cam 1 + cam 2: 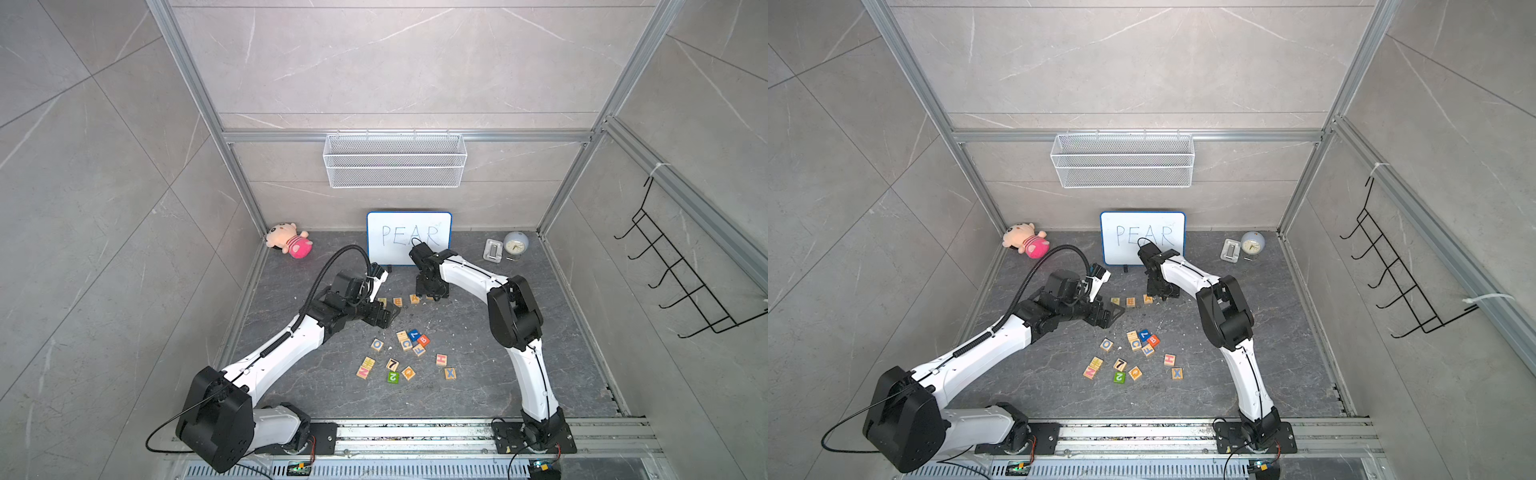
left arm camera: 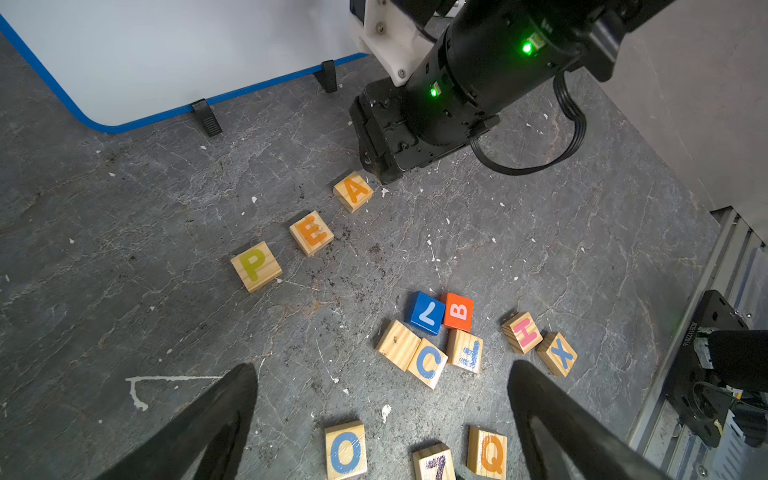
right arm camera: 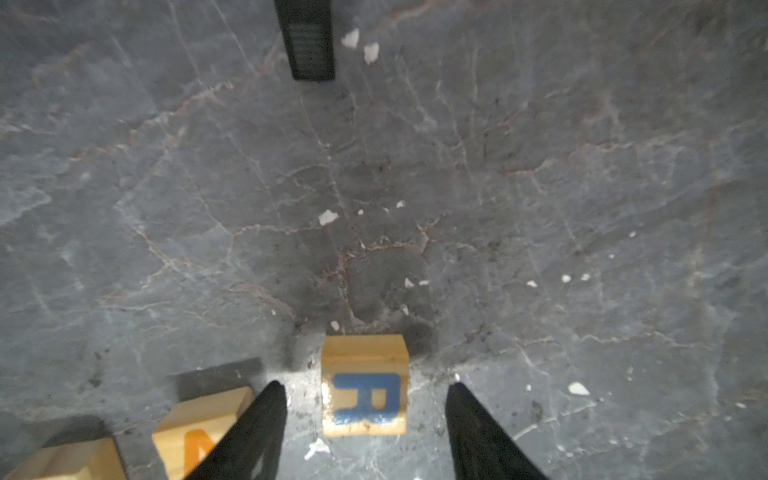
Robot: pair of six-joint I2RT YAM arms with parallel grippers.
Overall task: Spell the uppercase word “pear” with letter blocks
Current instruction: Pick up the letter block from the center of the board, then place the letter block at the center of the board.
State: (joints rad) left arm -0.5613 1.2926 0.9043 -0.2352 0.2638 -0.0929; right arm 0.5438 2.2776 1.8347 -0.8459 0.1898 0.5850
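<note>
Left tool point(image 2: 382, 368) hovering over surface point(image 2: 124, 208), jaws standing wide apart, gripping nothing. P block point(image 2: 255, 266), E block point(image 2: 311, 232), A block point(image 2: 353, 192) lying in row before whiteboard point(image 1: 409, 224), letters facing up, small gaps between. R block point(image 3: 365, 390) sitting flat next in row, just beside A block. Right tool point(image 3: 365, 385) pointing down, straddling R block, fingers point(image 3: 266, 415) standing apart, gap showing each side, not touching it. Spare blocks point(image 1: 406, 344) lying scattered nearer robot base.
</note>
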